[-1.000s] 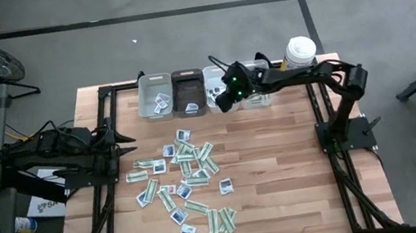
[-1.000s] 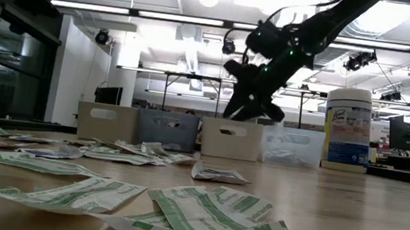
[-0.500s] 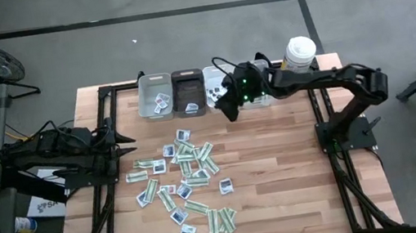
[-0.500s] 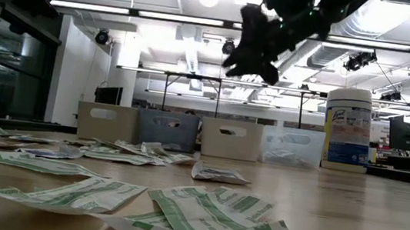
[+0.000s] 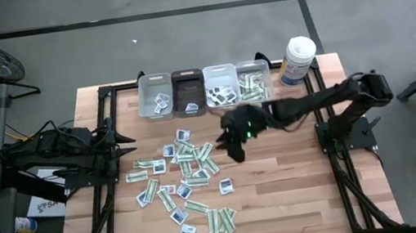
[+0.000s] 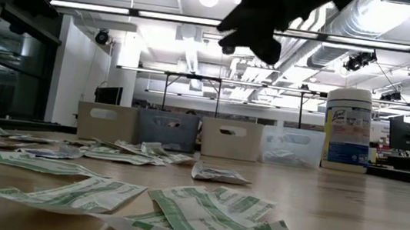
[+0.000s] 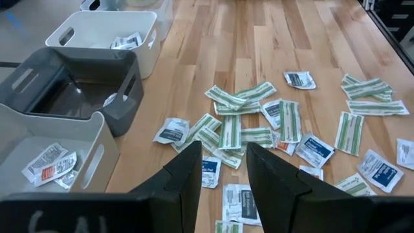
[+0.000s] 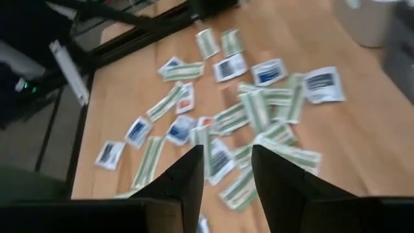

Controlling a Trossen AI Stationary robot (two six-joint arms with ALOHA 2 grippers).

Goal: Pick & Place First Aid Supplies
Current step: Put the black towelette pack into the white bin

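1. The right gripper point(image 5: 233, 141) hangs above the table point(image 5: 282, 171), at the right edge of the packets point(image 5: 185, 182); its jaws stand a little apart and hold nothing.
2. The packets lie scattered on the middle of the table; some are in the bins point(image 5: 189, 92).
3. The left gripper point(image 5: 119, 138) waits at the left side, jaws a little apart, empty.

Right tool point(image 5: 235, 147) stretched over mid-table, fingers parted, left tool point(image 5: 118, 141) folded at left edge

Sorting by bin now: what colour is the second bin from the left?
Dark grey bin, flanked by white ones; clearest in the high view.
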